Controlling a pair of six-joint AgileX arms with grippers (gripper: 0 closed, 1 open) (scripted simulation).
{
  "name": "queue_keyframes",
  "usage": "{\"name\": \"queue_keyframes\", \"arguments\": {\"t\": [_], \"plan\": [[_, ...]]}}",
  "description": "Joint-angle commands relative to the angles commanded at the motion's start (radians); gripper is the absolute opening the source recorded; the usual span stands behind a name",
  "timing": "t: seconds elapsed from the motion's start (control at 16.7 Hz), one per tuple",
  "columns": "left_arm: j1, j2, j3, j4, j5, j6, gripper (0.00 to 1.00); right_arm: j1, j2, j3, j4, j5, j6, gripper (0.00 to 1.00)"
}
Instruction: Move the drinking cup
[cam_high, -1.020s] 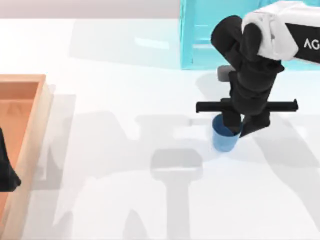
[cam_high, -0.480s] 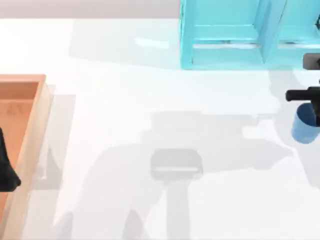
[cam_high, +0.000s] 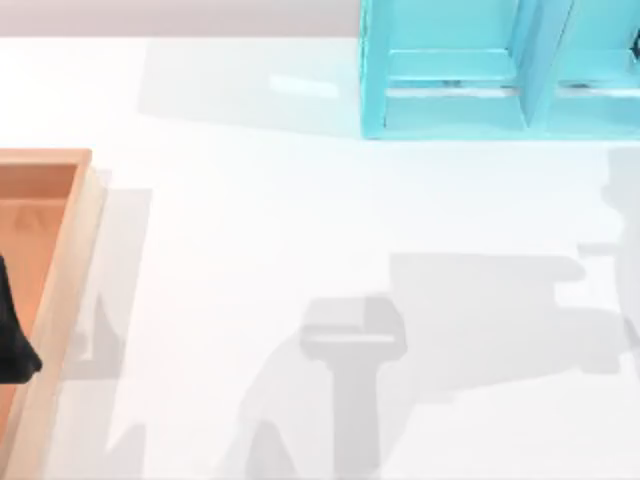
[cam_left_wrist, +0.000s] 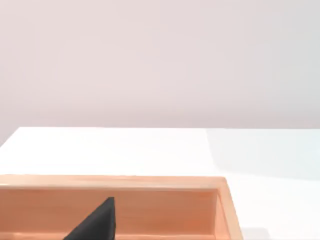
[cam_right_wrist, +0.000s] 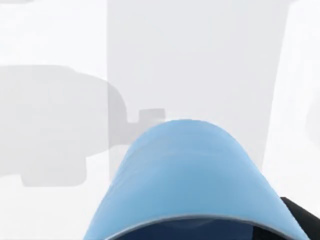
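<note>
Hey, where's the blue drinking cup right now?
The drinking cup is close up in the right wrist view, above the white table, with a dark part of the right tool beside its rim.

The white table (cam_high: 250, 230) bears a wooden tray (cam_high: 60, 290) at its left edge and a cyan cabinet (cam_high: 450, 100) at the back right.

Left arm (cam_high: 12, 345) parked at the table's left edge, one right-arm finger (cam_right_wrist: 300, 217) beside the view's edge

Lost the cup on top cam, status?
Blue cup close under right wrist camera, off the table. Left gripper parked over wooden tray. Nothing in the way.
</note>
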Motion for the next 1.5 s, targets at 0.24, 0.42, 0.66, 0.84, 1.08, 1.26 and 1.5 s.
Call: {"name": "queue_keyframes", "arguments": {"t": [0.24, 0.42, 0.66, 0.84, 1.08, 1.26, 1.5], "plan": [[0.000, 0.000, 0.000, 0.000, 0.000, 0.000, 1.00, 0.010, 0.011, -0.012, 0.018, 0.002, 0.003, 0.00], [0.000, 0.000, 0.000, 0.000, 0.000, 0.000, 1.00, 0.017, 0.035, -0.078, 0.111, 0.001, 0.014, 0.00], [0.000, 0.000, 0.000, 0.000, 0.000, 0.000, 1.00, 0.026, 0.071, -0.165, 0.242, 0.000, 0.031, 0.00], [0.000, 0.000, 0.000, 0.000, 0.000, 0.000, 1.00, 0.031, 0.078, -0.172, 0.250, 0.000, 0.032, 0.00], [0.000, 0.000, 0.000, 0.000, 0.000, 0.000, 1.00, 0.031, 0.078, -0.172, 0.250, 0.000, 0.032, 0.23], [0.000, 0.000, 0.000, 0.000, 0.000, 0.000, 1.00, 0.031, 0.078, -0.172, 0.250, 0.000, 0.032, 0.45], [0.000, 0.000, 0.000, 0.000, 0.000, 0.000, 1.00, 0.031, 0.078, -0.172, 0.250, 0.000, 0.032, 0.75]]}}
